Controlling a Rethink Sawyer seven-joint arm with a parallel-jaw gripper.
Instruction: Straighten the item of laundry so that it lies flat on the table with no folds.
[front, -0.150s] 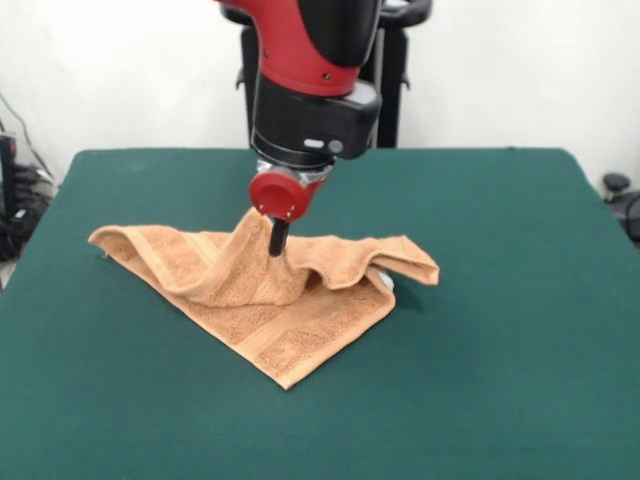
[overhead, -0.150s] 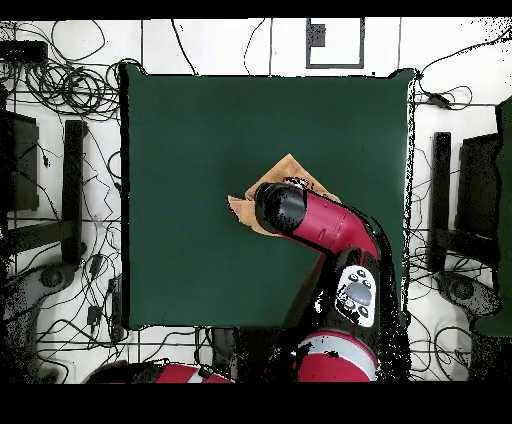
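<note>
The item of laundry (front, -0.150s: 262, 300), an orange-tan terry towel, lies crumpled near the middle of the green table (front, -0.150s: 500, 300). One corner points toward the front edge, and folded wings spread to the left and right. Its middle is pulled up into a peak at my gripper (front, -0.150s: 277, 243), which is shut on the cloth there; one black finger (front, -0.150s: 279, 233) shows below the red wrist disc. In the overhead view only the towel's far corner (overhead, -0.150s: 291, 166) and one side edge show on the table (overhead, -0.150s: 200, 150). The arm's head hides the rest of the towel and the gripper.
The arm (overhead, -0.150s: 325, 228) reaches in across the table's robot-side half. Cables (overhead, -0.150s: 70, 90) and black stands (overhead, -0.150s: 74, 190) lie on the floor around the table. Green surface surrounds the towel on every side.
</note>
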